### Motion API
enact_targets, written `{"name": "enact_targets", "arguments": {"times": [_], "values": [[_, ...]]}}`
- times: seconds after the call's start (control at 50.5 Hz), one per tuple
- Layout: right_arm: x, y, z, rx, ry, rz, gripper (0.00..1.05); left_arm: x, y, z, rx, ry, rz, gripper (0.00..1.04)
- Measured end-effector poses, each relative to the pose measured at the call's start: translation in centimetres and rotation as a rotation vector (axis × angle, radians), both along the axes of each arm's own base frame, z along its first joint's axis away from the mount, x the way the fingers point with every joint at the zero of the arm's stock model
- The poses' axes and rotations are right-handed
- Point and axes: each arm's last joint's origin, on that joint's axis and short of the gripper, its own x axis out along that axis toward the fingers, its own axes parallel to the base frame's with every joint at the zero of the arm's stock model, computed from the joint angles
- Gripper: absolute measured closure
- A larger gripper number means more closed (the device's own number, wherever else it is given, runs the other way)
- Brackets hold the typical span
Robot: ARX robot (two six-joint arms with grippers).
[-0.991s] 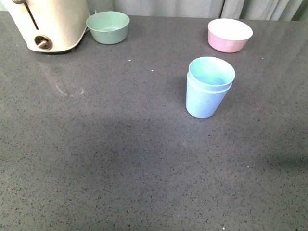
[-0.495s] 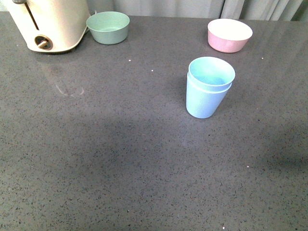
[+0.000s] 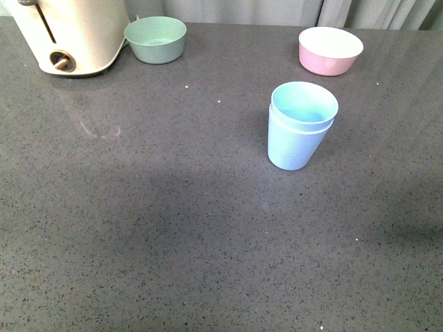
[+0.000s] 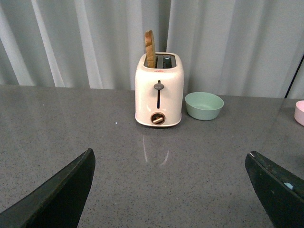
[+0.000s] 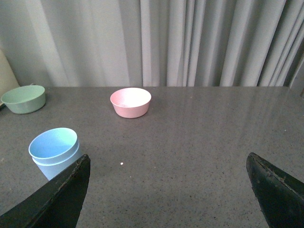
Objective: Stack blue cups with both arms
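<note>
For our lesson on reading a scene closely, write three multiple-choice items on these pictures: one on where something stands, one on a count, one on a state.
1. Where does the green bowl stand?
A. Right beside the toaster
B. Inside the pink bowl
C. On top of the blue cups

2. How many bowls are on the countertop?
A. One
B. Two
C. Four

3. What state are the blue cups in?
A. Lying on their sides, apart
B. Upright, one nested inside the other
C. Held up in the fingers of each arm

Answers:
1. A, the front view shows the green bowl next to the toaster at the far left.
2. B, only one green and one pink bowl appear.
3. B, two rims show one just above the other on a single upright stack, with nothing gripping it.
</note>
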Motion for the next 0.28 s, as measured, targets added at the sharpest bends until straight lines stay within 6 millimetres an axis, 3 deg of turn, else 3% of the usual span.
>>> {"name": "enact_targets", "arguments": {"times": [0.277], "values": [[0.00, 0.00, 0.00, 0.000, 0.000, 0.000, 0.09, 0.00, 0.00, 0.00, 0.000, 0.000, 0.000, 0.09]]}}
